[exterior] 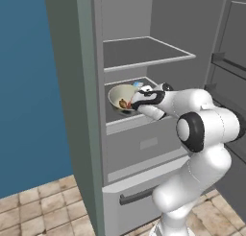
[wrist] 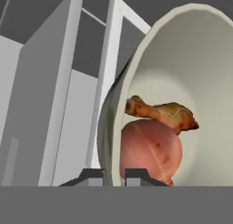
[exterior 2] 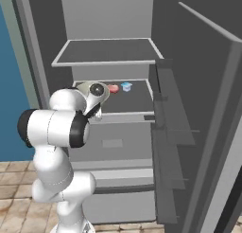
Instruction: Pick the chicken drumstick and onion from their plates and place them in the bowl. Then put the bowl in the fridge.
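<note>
A blue wall (exterior: 24, 86) stands left of the open fridge, reaching down to a floor of beige stone tiles (exterior: 43, 211) with dark brownish grout lines. On the middle shelf, toward its back edge, sits a small red item (exterior 2: 113, 88), and just beside it, nearer the right side, a small light-blue item (exterior 2: 126, 86); both are too small to identify. The two lie close together, whether touching cannot be told.
</note>
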